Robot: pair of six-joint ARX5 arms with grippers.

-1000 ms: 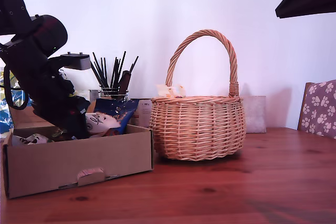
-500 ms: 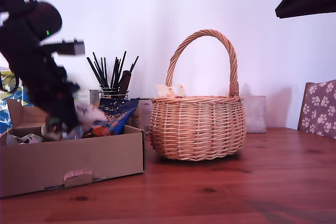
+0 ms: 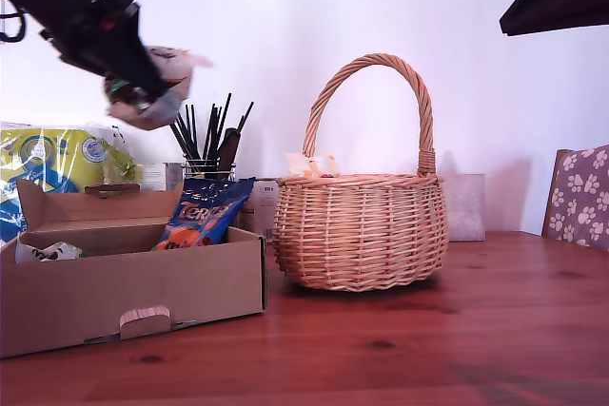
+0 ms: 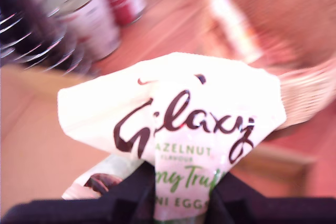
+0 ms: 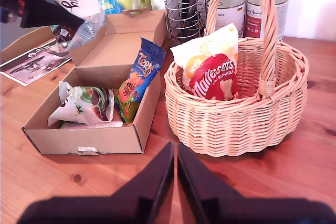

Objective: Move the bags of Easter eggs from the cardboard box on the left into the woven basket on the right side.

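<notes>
One white bag (image 4: pixel 173 129) in my first gripper (image 4: pixel 178 203)

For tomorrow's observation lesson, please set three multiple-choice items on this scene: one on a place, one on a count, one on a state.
1. Where does the dark blue bag stand?
A. in the woven basket
B. in the cardboard box, against its wall
C. on the table

2. How many bags show in the basket?
A. one
B. four
C. none

3. What is my first gripper doing?
A. hanging open
B. holding a white bag in the air
C. resting on the table

Answers:
1 B: the dark blue bag leans inside the cardboard box.
2 A: a red and pale cream bag sits in the woven basket.
3 B: my first gripper grips the white bag above the box.
</notes>
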